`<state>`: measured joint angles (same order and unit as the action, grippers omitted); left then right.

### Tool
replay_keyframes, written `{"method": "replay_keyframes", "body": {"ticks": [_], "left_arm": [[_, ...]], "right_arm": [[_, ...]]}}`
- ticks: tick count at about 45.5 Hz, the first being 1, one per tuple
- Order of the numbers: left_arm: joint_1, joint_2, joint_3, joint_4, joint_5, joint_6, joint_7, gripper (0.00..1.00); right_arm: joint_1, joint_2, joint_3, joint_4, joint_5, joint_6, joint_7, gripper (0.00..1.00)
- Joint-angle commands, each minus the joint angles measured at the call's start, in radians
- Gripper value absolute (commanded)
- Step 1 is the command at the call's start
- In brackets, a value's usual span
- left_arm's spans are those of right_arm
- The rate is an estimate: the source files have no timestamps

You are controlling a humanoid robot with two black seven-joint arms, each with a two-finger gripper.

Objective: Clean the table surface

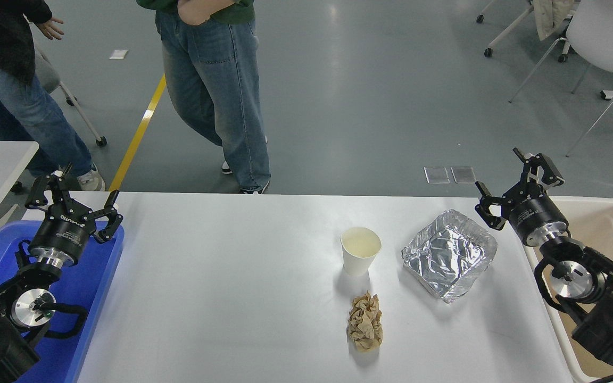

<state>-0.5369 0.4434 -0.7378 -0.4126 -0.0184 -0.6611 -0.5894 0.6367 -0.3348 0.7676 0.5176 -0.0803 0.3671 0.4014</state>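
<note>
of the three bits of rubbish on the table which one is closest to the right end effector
The foil tray. It lies at the table's right end, just beside the right end effector; the paper cup and crumpled brown napkin sit further left.

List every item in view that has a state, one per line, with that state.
Paper cup: upright, open, resting on the table surface.
Foil tray: right way up, empty, crinkled.
Brown paper napkin: crumpled, lying near the cup.
Left end effector: open, empty, over the blue plastic tray.
Right end effector: open, empty, raised beside the foil tray, over the table's right edge.
Beige bin: open-topped; contents not visible.
</note>
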Motion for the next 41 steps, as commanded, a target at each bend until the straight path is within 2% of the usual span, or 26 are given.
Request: {"method": "replay_keyframes", "body": {"ticks": [1, 41], "left_arm": [[0.0, 0.0, 0.0, 0.0, 0.0, 0.0, 0.0, 1.0], [0.0, 0.0, 0.0, 0.0, 0.0, 0.0, 0.0, 1.0]], "right_arm": [[-0.002, 0.005, 0.001, 0.001, 0.007, 0.0, 0.0, 1.0], [0.028, 0.007, 0.004, -0.007, 0.007, 0.003, 0.0, 1.0]]}}
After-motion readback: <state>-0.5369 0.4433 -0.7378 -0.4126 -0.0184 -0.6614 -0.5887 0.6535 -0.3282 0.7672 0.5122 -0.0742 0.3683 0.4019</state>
